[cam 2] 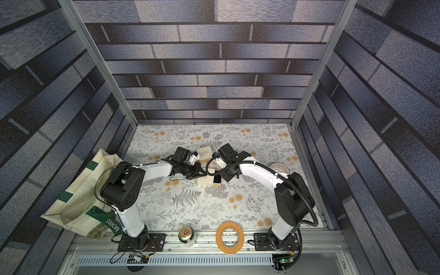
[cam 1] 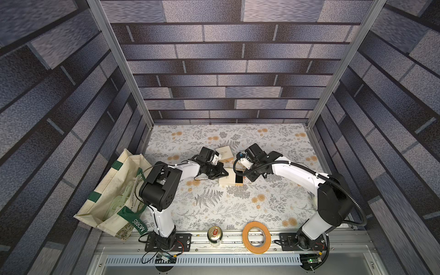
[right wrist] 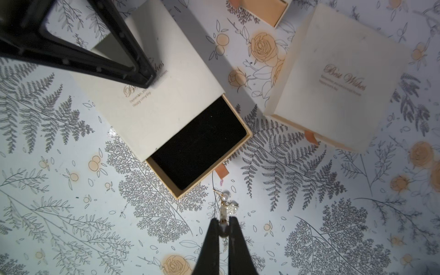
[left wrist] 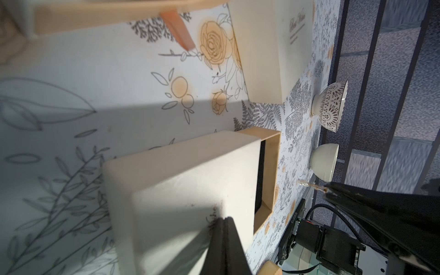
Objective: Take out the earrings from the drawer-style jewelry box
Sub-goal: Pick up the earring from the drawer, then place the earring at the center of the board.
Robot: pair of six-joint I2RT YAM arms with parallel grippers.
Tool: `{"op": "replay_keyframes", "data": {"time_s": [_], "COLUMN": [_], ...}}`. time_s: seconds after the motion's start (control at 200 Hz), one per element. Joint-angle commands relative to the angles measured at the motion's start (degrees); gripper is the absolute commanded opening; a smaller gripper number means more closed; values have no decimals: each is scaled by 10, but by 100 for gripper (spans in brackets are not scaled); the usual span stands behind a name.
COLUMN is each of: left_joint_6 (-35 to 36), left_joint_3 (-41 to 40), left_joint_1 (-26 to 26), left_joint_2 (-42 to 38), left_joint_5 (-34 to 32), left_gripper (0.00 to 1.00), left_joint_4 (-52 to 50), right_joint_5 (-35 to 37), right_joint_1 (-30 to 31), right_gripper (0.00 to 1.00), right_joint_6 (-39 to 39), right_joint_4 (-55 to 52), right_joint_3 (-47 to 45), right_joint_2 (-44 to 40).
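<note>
The drawer-style jewelry box (cam 1: 228, 183) is a cream sleeve (right wrist: 164, 78) with its drawer (right wrist: 200, 145) pulled out, showing bare black lining. My left gripper (left wrist: 225, 220) is shut, its tips resting on the sleeve's top by the printed lettering, as the right wrist view shows too (right wrist: 142, 79). My right gripper (right wrist: 223, 225) is shut on the earrings (right wrist: 227, 206), a small gold dangle with pearl and clear beads. They hang over the floral cloth just past the drawer's open end. The left wrist view shows them sticking out of the right gripper's tip (left wrist: 307, 184).
A closed cream box (right wrist: 338, 78) lies just beyond the open one, with another box's edge (right wrist: 264, 10) beside it. Two bowls (left wrist: 331, 104) (left wrist: 323, 164) stand at the right wall. A tote bag (cam 1: 114, 195), a can (cam 1: 215, 235) and a tape roll (cam 1: 256, 237) line the left and front.
</note>
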Motion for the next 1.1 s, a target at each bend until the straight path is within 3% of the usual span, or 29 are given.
{"op": "replay_keyframes", "data": {"time_s": [0.0, 1.097], "left_joint_6": [3, 2], "left_joint_3": [-29, -26], "left_joint_1": [-1, 0], "left_joint_2": [42, 44], "left_joint_5": [-75, -76], "left_gripper": [0, 0], "left_joint_4": [-74, -78], "right_joint_5": [-12, -37], "right_joint_1": [-10, -31], "right_gripper": [0, 0], "right_joint_6": [29, 55], "right_joint_4": [19, 83], "right_joint_3": [-22, -51], "right_joint_2": [-7, 63]}}
